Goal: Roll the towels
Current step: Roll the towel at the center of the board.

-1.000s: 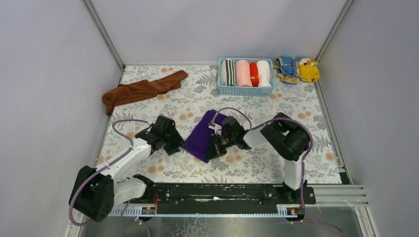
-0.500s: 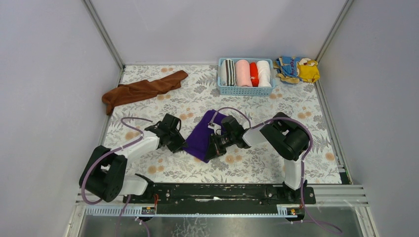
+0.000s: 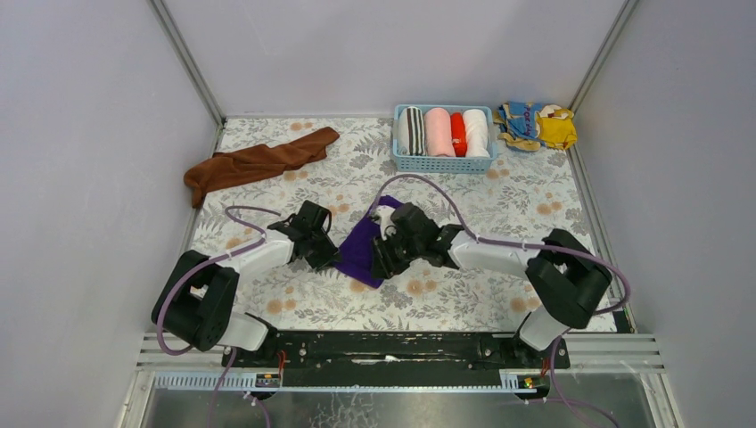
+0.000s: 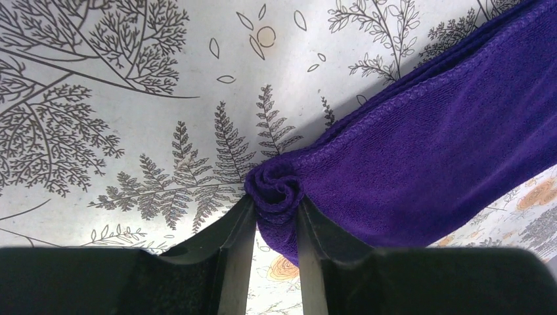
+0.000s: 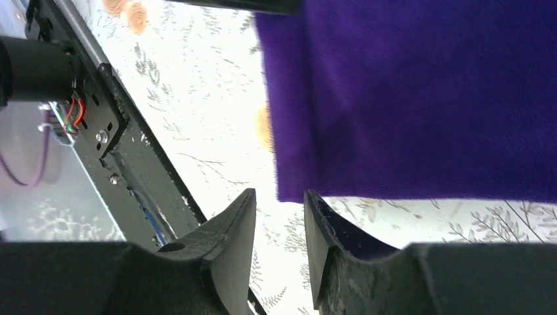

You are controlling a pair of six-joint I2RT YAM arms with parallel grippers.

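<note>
On the surface, centre: the purple towel (image 3: 361, 252) lies aslant between the two grippers, one end pointing toward the far side. Most of it is spread flat.
Purple towel, left edge: in the left wrist view the cloth (image 4: 427, 151) is wound into a small tight curl at one corner. The rest of it runs off flat up and to the right of that view.
Left gripper (image 3: 328, 253): closed on the purple towel. Its two fingers pinch the curled corner from either side (image 4: 276, 211).
Right gripper (image 3: 382, 260): jaws parted by a narrow gap with nothing between them (image 5: 279, 197). The printed surface shows through the gap. The tips sit just beside a corner of the purple towel (image 5: 420, 98); contact cannot be confirmed.
Rust-brown towel (image 3: 258, 163): far left of the surface, bunched into a long crumpled strip, not rolled, well apart from both grippers.
Basket (image 3: 443, 165): pale blue, at the far edge, right of centre. It holds four rolled towels side by side: striped (image 3: 411, 130), pink (image 3: 438, 131), red (image 3: 458, 134), white (image 3: 476, 132).
Patterned cloth (image 3: 538, 125): yellow and blue, bunched just to the right of the basket in the far right corner.
Surface (image 3: 464, 294): pale covering with a leaf-and-flower print.
Rail (image 3: 392, 348): black, along the near edge, carrying both arm bases.
</note>
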